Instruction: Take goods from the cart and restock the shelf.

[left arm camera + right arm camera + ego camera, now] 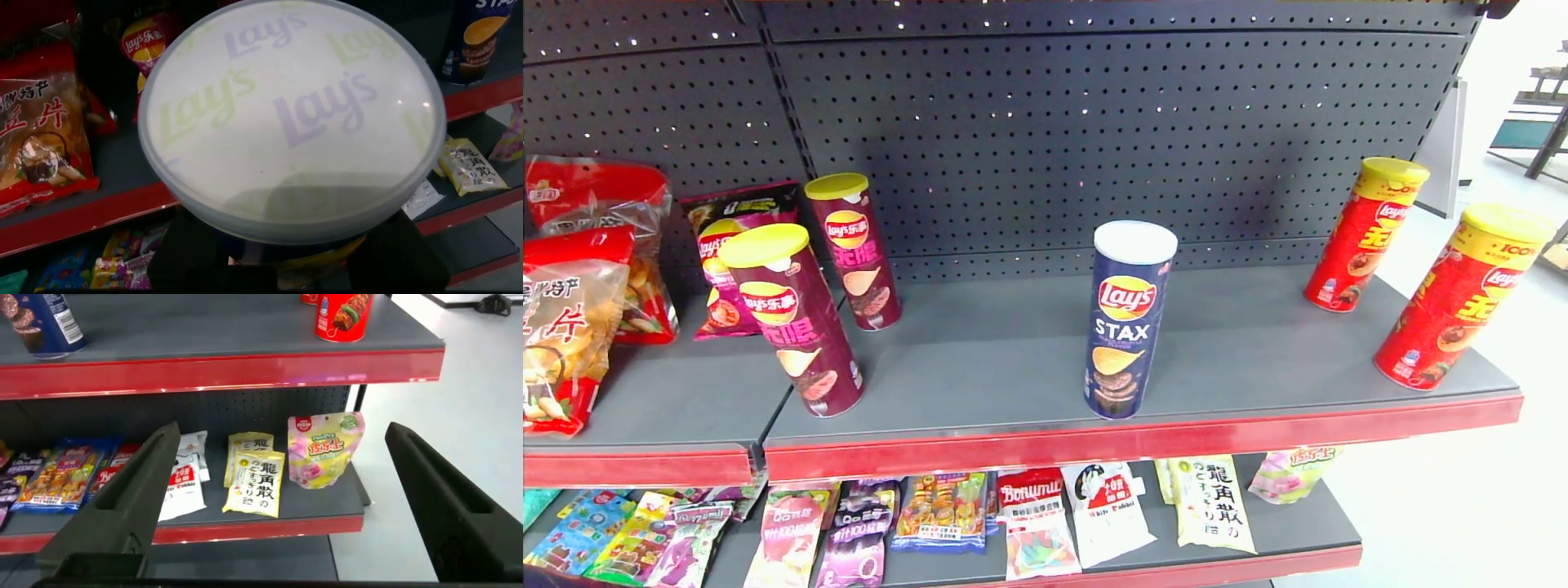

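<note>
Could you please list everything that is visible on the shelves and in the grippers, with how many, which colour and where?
upper shelf: one, grey with a red front edge, across the head view
maroon cans: two, yellow lids, upright at the left of the upper shelf
blue can: one, dark blue with a white lid, upright in the middle near the front edge
red cans: two, yellow lids, upright at the right end
purple bag: one, behind the maroon cans
red snack bags: several, far left
lower shelf: one, grey, below
small packets: many, mixed colours, lying in a row on the lower shelf
held can: one, white lid, in the left gripper
left gripper: shut on the held can
right gripper: open, empty, before the lower shelf
</note>
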Available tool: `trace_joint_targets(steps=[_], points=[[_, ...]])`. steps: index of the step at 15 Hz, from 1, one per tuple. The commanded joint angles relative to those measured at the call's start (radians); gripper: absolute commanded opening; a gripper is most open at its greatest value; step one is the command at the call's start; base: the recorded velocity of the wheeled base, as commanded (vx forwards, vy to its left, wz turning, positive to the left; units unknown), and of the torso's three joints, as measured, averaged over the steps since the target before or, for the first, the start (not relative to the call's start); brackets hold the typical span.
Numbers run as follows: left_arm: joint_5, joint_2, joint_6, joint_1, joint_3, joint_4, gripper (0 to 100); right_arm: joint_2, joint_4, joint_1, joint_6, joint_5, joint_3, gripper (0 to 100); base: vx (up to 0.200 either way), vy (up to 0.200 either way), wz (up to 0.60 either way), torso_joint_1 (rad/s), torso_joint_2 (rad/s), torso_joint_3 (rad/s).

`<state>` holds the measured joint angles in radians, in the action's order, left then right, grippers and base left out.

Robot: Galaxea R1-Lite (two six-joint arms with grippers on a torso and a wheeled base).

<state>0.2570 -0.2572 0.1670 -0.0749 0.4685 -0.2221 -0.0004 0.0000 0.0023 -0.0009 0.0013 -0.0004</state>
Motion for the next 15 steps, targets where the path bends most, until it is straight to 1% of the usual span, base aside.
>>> trace_joint_targets(steps=[1, 5, 11, 15], points=[[-0.001, -0.008, 0.002, 0.0, -0.001, 0.0, 0, 0.0, 0.0, 0.001, 0.001, 0.0, 0.0, 100, 0.0, 0.0, 0.0, 0.0, 0.0, 0.0], [0.001, -0.013, 0.002, 0.0, -0.007, -0.002, 0, 0.0, 0.0, -0.001, 0.001, 0.0, 0.0, 100, 0.0, 0.0, 0.0, 0.0, 0.0, 0.0], [0.001, -0.019, 0.002, 0.0, -0.005, 0.0, 0, 0.0, 0.0, 0.001, -0.002, 0.0, 0.0, 100, 0.0, 0.0, -0.6, 0.005, 0.0, 0.005], [0.001, -0.023, 0.002, 0.0, -0.005, 0.0, 0, 0.0, 0.0, 0.001, 0.001, 0.002, 0.0, 100, 0.0, 0.0, 0.0, 0.0, 0.0, 0.0]])
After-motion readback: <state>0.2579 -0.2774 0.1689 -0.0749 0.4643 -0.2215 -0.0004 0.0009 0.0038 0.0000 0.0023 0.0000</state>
